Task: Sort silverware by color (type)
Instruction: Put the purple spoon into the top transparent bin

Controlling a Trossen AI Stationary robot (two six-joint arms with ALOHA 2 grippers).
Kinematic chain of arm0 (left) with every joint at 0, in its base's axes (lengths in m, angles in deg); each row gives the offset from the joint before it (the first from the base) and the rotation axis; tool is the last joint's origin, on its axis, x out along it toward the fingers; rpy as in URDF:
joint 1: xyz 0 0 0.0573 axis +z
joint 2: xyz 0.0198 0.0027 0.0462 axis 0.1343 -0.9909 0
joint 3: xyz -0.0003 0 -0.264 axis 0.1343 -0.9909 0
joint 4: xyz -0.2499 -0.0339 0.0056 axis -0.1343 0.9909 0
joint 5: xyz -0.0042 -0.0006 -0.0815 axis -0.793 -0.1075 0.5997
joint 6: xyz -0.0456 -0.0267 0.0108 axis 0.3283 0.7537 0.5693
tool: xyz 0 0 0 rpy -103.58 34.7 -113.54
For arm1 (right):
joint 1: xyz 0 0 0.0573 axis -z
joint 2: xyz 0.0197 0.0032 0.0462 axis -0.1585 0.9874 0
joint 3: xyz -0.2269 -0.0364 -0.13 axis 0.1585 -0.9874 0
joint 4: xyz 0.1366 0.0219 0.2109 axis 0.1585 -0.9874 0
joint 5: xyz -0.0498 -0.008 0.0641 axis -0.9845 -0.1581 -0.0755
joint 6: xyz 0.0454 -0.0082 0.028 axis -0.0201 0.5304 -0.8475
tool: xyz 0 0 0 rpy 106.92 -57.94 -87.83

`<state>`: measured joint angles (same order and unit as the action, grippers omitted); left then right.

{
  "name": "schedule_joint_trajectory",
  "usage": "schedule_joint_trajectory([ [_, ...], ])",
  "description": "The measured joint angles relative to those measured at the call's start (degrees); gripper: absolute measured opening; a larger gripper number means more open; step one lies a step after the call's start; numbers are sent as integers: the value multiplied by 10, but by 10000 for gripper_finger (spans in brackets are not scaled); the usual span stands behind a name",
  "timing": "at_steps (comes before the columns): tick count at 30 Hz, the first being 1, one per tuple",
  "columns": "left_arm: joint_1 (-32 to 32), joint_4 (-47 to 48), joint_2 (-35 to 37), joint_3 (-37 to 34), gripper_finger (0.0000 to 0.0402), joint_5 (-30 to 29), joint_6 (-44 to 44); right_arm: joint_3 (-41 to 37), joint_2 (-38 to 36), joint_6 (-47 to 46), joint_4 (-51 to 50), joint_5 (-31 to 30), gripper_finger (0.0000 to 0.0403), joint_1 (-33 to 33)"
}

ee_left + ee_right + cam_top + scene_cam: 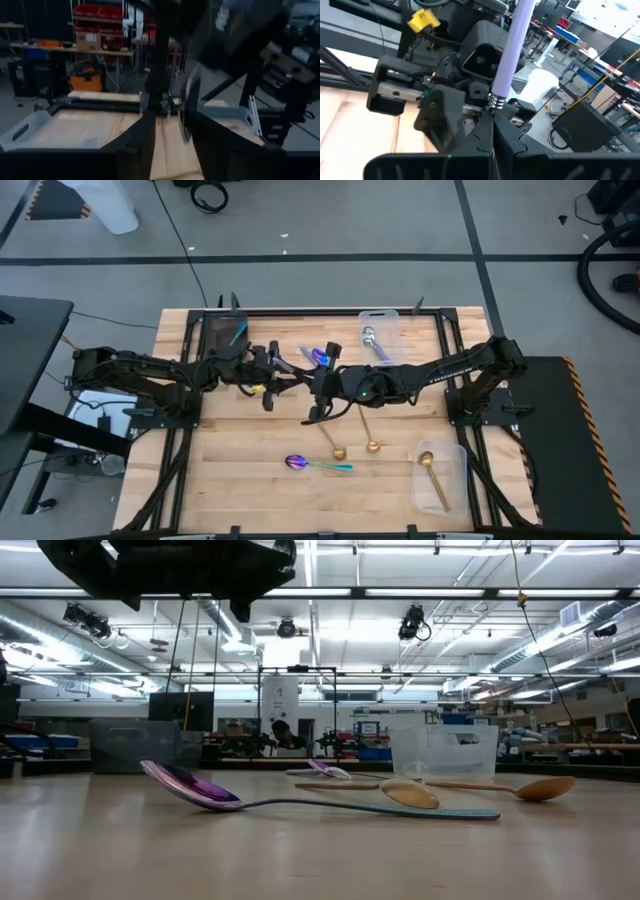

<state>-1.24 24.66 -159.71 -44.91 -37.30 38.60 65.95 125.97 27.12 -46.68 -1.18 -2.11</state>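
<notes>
My right gripper [318, 380] [492, 117] is above the middle of the table, shut on a spoon with a lavender handle [512, 50] [288, 363]. My left gripper [275, 375] [172, 145] faces it at close range, open. A thin pale part of the spoon [188, 107] stands in the gap between its fingers. On the table lie a purple-bowled spoon with a teal handle [315, 465] [200, 790], two gold spoons [333, 445] [370, 442] and, farther back, another purple-bowled spoon [319, 356]. My right gripper pinches the spoon between its two fingers at the ridged metal neck [495, 102] below the lavender handle. The handle sticks out past the fingertips toward my left gripper. The spoon is lifted clear of the table. Whether my left gripper touches the spoon, I cannot tell.
A clear bin [392, 315] at the far edge holds a silver-bowled spoon. Another clear bin [458, 480] at the near right holds a gold spoon. A dark tray [212, 330] stands at the far left. Bare wood lies at the near left.
</notes>
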Motion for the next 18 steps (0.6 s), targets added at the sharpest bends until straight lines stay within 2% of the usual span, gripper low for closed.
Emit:
schedule_joint_trajectory([
  [9,0,-3,0,0,19,12,0,0,0,41,-6,40,7,0],
  [14,1,-7,0,0,13,13,-1,0,0,54,-5,46,16,0],
  [18,2,-2,0,0,12,6,-5,0,0,52,-6,20,43,-3],
])
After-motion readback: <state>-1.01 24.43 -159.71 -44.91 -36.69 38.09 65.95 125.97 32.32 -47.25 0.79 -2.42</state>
